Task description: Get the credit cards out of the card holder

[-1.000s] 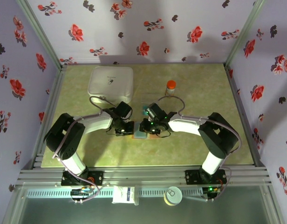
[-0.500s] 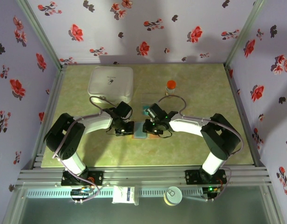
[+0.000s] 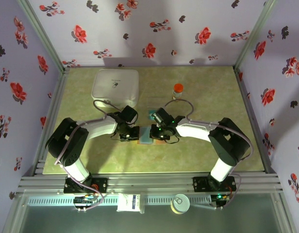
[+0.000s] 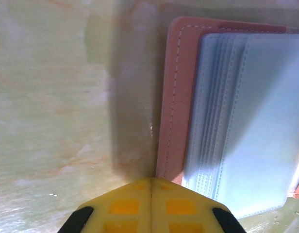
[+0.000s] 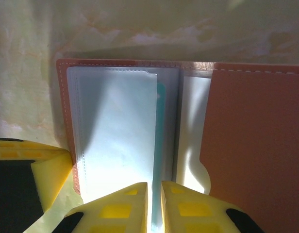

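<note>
Top external: arms bent inward over card holder (image 3: 145, 139)
Left gripper (image 3: 134, 133) fingers together; right gripper (image 3: 151, 134) nearly closed astride teal credit card (image 5: 160, 121), grip unclear

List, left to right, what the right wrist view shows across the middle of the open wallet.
Pale blue-grey pocket stack → teal card → clear pocket → card holder's tan cover.
</note>
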Available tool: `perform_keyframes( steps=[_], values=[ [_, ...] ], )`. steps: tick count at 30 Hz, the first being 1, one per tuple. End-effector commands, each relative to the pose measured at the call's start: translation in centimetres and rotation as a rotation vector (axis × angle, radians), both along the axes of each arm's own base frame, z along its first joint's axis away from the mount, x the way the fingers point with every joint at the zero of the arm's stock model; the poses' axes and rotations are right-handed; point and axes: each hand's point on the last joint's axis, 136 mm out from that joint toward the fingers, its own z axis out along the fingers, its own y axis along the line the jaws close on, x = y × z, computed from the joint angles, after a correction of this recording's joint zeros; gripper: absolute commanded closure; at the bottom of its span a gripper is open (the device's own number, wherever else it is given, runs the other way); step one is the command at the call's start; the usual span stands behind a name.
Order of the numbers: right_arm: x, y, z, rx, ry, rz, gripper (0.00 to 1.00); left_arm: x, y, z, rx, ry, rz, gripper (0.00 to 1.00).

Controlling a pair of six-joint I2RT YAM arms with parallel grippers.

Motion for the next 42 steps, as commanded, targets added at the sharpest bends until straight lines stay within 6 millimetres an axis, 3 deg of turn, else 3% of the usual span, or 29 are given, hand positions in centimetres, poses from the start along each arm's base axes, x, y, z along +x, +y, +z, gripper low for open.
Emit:
perform_keyframes(
  steps=[1, 6, 16, 23, 34, 42],
  values=[
    [0.3, 0.5, 1.8, 0.024, -0.037, 0.013, 0.85, 0.0, 0.5, 0.6, 0.029, -0.01, 0.007, 1.0],
    [0.4, 1.3, 1.9, 0.064, -0.035, 0.019, 0.85, 0.2, 0.4, 0.7, 0.031, -0.016, 0.011, 1.0],
    [0.9, 1.9, 2.0, 0.084, -0.042, 0.013, 0.84, 1.9, 0.0, 3.4, -0.006, -0.076, 0.024, 1.0],
    [1.0, 2.3, 1.4, 0.073, -0.025, 0.027, 0.82, 2.3, -1.2, 2.7, -0.024, -0.03, -0.007, 1.0],
    [1.0, 1.3, 0.4, -0.002, -0.006, 0.029, 0.79, 1.7, 0.4, -0.3, 0.069, 0.024, -0.005, 1.0],
    [0.9, 0.1, 0.1, -0.039, -0.004, 0.021, 0.79, 1.6, 1.1, -0.5, 0.081, 0.028, 0.002, 1.0]
  ],
)
